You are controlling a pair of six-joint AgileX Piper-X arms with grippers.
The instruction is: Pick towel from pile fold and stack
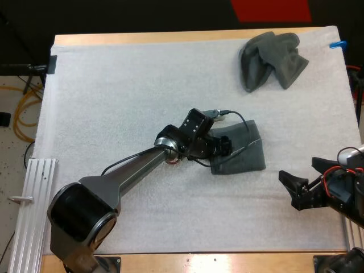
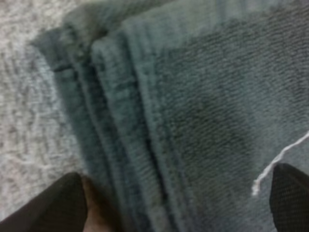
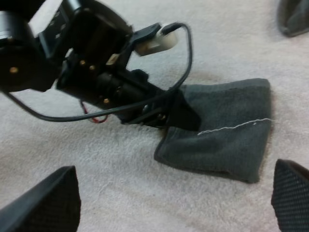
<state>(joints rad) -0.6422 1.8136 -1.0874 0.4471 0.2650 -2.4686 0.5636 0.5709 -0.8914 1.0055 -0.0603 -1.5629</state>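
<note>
A folded dark grey-green towel lies on the white mat a little right of centre, with a loose white thread across it. My left gripper is down at the towel's left edge. Its fingers stand wide apart: one beside the layered folded edge, the other over the towel's flat top. A crumpled towel sits at the far right of the mat. My right gripper hovers open near the mat's right side, facing the folded towel and the left gripper, with nothing between its fingers.
The white mat covers most of the wooden table. A metal rail runs along the near left edge. The crumpled towel lies beyond the folded one in the right wrist view.
</note>
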